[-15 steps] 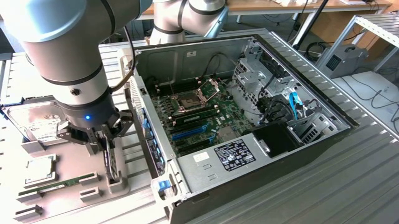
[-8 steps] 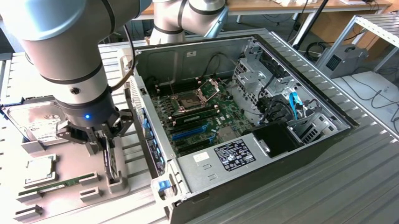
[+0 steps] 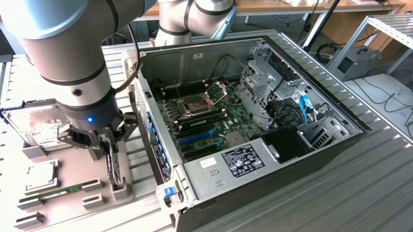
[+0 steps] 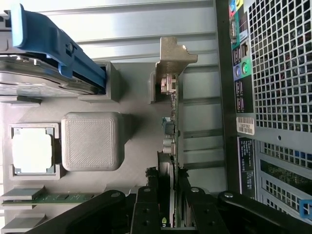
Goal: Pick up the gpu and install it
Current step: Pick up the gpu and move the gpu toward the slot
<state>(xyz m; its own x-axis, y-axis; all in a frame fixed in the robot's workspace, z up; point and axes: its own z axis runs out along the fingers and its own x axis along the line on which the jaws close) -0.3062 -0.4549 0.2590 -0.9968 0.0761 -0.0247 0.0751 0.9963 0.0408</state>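
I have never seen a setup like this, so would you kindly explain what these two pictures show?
The big silver tube is a robot arm. One picture comes from a camera standing off to the side; the other from a camera on the arm's wrist, looking past its black jaws. An open computer case lies on the metal table, its motherboard exposed. Beside it, on the exterior view's left, a grey parts holder carries a hard drive, a processor chip and a RAM stick. The jaws are closed on the gpu, a graphics card standing on edge in the holder.
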